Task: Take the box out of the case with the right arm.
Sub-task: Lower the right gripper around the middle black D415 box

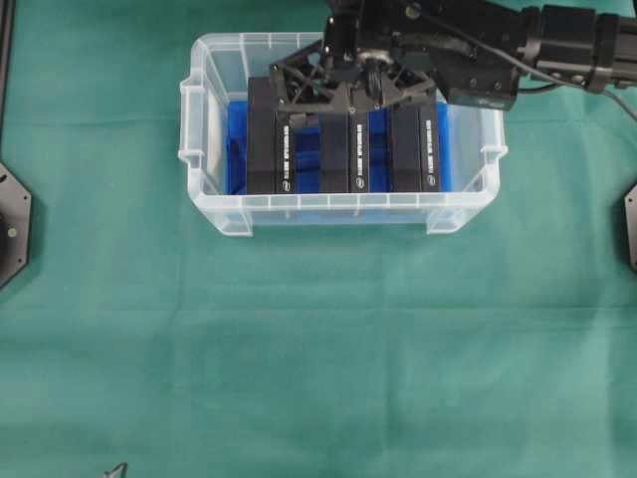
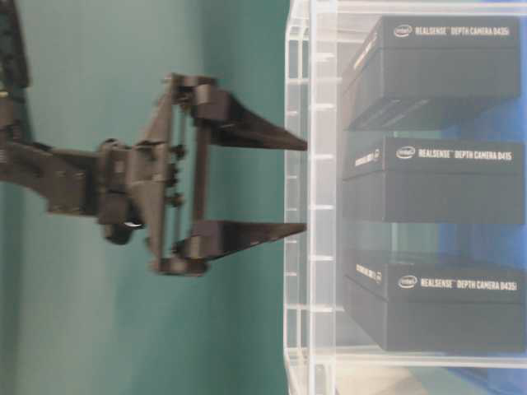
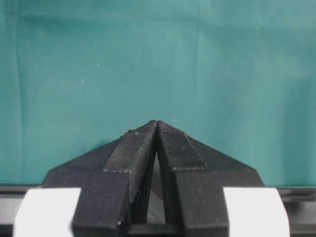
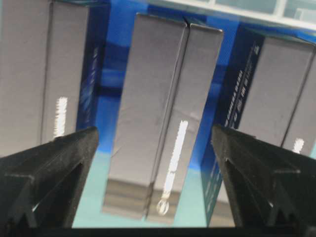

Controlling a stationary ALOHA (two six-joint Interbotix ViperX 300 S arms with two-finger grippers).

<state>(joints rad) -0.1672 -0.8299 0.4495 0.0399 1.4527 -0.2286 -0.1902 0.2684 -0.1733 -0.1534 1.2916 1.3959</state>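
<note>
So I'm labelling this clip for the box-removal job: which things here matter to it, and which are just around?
Part of the job:
- case
- middle box, framed between the open fingers in the right wrist view
- right gripper, open above the boxes

Just around:
- left box and right box
- left gripper, shut over the cloth
- green cloth

Three boxes stand side by side in the case, seemingly apart, the right pincer above them.

Case on table (green-clothed)
</note>
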